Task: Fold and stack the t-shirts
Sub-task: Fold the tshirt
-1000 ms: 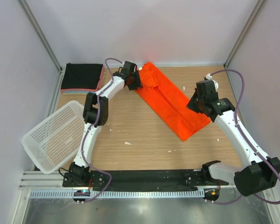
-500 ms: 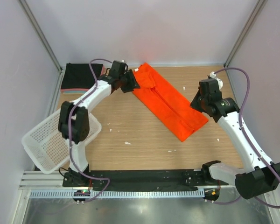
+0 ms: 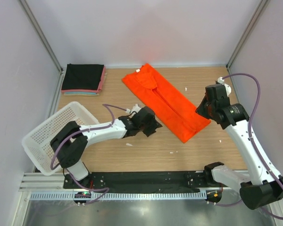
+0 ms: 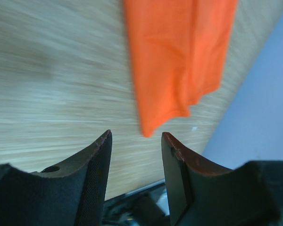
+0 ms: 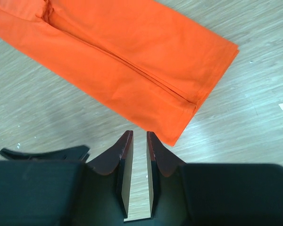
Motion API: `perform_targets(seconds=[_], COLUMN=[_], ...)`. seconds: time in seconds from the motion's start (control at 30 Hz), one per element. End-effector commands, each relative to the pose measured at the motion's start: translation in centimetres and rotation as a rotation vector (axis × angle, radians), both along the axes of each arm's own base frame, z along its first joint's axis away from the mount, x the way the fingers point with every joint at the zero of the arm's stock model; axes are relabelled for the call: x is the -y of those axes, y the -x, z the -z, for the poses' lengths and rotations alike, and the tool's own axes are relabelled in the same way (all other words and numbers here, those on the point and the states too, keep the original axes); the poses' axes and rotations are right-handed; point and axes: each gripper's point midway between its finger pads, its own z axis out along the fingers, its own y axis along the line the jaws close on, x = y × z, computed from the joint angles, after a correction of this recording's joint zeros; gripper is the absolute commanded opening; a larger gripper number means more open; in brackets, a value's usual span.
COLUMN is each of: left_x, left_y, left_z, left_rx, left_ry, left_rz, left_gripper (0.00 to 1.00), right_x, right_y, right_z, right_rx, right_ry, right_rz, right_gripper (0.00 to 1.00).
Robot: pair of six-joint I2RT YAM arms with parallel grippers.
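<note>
The orange-red t-shirt (image 3: 167, 103) lies folded into a long strip, running diagonally from back centre to the right. It also shows in the left wrist view (image 4: 174, 56) and in the right wrist view (image 5: 122, 61). My left gripper (image 3: 153, 126) (image 4: 134, 141) is open and empty, low over bare wood just left of the strip's near half. My right gripper (image 3: 203, 107) (image 5: 136, 136) is empty with a narrow gap between its jaws, just off the strip's near right end. A folded stack (image 3: 83, 77), black on top with pink and teal below, sits at the back left.
A white mesh basket (image 3: 56, 136) lies tilted over the table's left edge, beside the left arm. Small white flecks (image 3: 129, 144) dot the wood. Grey walls and metal posts close in the back and sides. A black rail (image 3: 146, 179) runs along the near edge.
My left arm has swung from the shirt's far collar end back to the near middle of the table. The shirt's far end has shifted left. My right gripper has drawn slightly right.
</note>
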Motion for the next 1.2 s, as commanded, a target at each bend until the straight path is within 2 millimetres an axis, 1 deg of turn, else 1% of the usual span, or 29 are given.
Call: perform_targets(seconds=[0.0, 0.03, 0.07, 0.1, 0.13, 0.17, 0.2, 0.23, 0.27, 0.3, 0.33, 0.4, 0.43, 0.47, 0.57, 0.67, 0.8, 0.9, 1.07, 1.13, 1.17], left_x=[4.0, 5.2, 6.4, 7.1, 8.0, 8.9, 9.3, 9.9, 10.4, 10.6, 11.1, 11.9, 12.3, 12.9, 13.9, 14.6, 14.5, 14.7, 15.1, 15.1, 15.0], left_y=[-3.1, -2.3, -2.0, -1.7, -1.0, -0.9, -0.7, -0.1, -0.1, 0.1, 0.6, 0.8, 1.2, 1.3, 2.2, 3.0, 3.9, 4.2, 4.6, 4.7, 4.7], left_z=[-4.7, -4.3, -3.0, -2.7, -2.1, -2.3, -0.9, -0.7, -0.6, 0.3, 0.6, 0.9, 1.9, 1.6, 2.6, 3.5, 5.3, 5.8, 6.1, 6.5, 6.4], left_rx=[0.063, 0.037, 0.012, -0.002, -0.011, -0.012, -0.024, -0.030, -0.033, -0.046, -0.055, -0.062, -0.069, -0.066, -0.081, -0.095, -0.123, -0.133, -0.129, -0.133, -0.134], left_ry=[0.099, 0.104, 0.099, 0.108, 0.104, 0.115, 0.092, 0.095, 0.102, 0.090, 0.096, 0.099, 0.084, 0.095, 0.088, 0.080, 0.061, 0.055, 0.048, 0.039, 0.041], left_rz=[-0.146, -0.128, -0.122, -0.121, -0.117, -0.113, -0.112, -0.114, -0.118, -0.123, -0.125, -0.120, -0.112, -0.109, -0.096, -0.086, -0.100, -0.096, -0.092, -0.090, -0.089], left_gripper=[0.48, 0.48, 0.48, 0.47, 0.47, 0.47, 0.45, 0.44, 0.44, 0.42, 0.42, 0.41, 0.41, 0.40, 0.40, 0.39, 0.39, 0.39, 0.38, 0.34, 0.30], right_x=[1.4, 1.4, 1.5, 1.5, 1.4, 1.4, 1.5, 1.6, 1.7, 1.9, 1.9, 2.1, 2.1, 2.1, 2.1, 2.3, 2.5, 2.7, 2.8, 2.7, 2.6], right_y=[1.3, 1.6, 2.0, 2.2, 2.4, 2.6, 2.9, 3.0, 3.2, 3.3, 3.4, 3.6, 3.7, 3.8, 4.0, 4.2, 4.5, 4.7, 4.7, 4.7, 4.8], right_z=[-3.5, -3.6, -4.2, -4.4, -4.5, -4.9, -4.9, -5.0, -5.1, -5.1, -5.1, -5.3, -5.3, -5.4, -5.4, -5.3, -5.1, -4.9, -4.9, -4.9, -5.0], right_rx=[0.070, 0.073, 0.094, 0.107, 0.111, 0.126, 0.122, 0.125, 0.128, 0.129, 0.127, 0.137, 0.138, 0.143, 0.147, 0.147, 0.151, 0.152, 0.154, 0.154, 0.155], right_ry=[0.011, 0.005, -0.008, -0.016, -0.023, -0.030, -0.022, -0.021, -0.017, -0.013, -0.012, -0.010, -0.009, -0.012, -0.010, 0.000, 0.005, 0.010, 0.013, 0.009, 0.006], right_rz=[0.059, 0.061, 0.063, 0.062, 0.056, 0.052, 0.051, 0.055, 0.055, 0.057, 0.053, 0.058, 0.057, 0.058, 0.048, 0.050, 0.054, 0.058, 0.059, 0.056, 0.053], right_gripper=[0.24, 0.24, 0.24, 0.24, 0.25, 0.25, 0.25, 0.25, 0.25, 0.25, 0.25, 0.25, 0.25, 0.25, 0.25, 0.25, 0.25, 0.25, 0.25, 0.25, 0.25])
